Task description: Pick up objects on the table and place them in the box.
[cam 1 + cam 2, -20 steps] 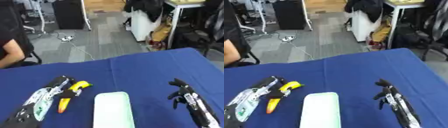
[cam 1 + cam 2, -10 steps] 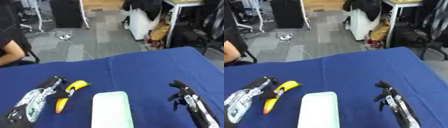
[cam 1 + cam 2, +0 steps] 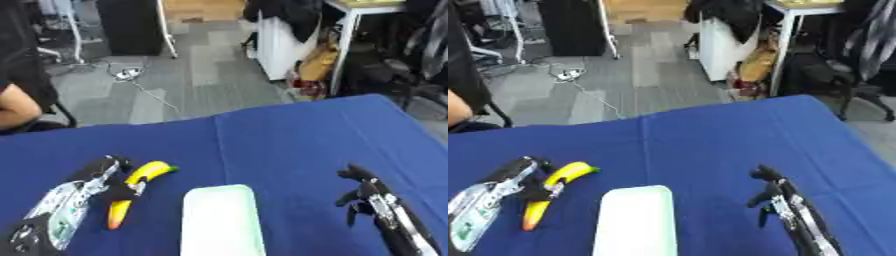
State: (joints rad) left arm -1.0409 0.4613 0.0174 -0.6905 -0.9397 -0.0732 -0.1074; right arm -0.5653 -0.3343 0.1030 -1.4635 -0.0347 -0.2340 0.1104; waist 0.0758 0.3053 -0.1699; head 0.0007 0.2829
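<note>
A yellow banana point(image 3: 145, 174) with an orange lower end lies on the blue table point(image 3: 289, 140) at the left. My left hand point(image 3: 83, 187) lies along its left side with straight fingers, and the dark thumb touches the banana's middle. A pale green-white box point(image 3: 220, 220) sits at the bottom centre, just right of the banana. My right hand point(image 3: 369, 196) hovers low at the lower right, fingers relaxed and holding nothing, well apart from the box.
The table's far edge runs across the middle of the view, with grey floor, cables and office furniture beyond. A person's arm point(image 3: 16, 107) shows at the far left edge, off the table. Bare blue cloth lies between box and right hand.
The whole picture has shifted slightly, so the camera moved. Both hands, the banana and the box keep nearly the same places.
</note>
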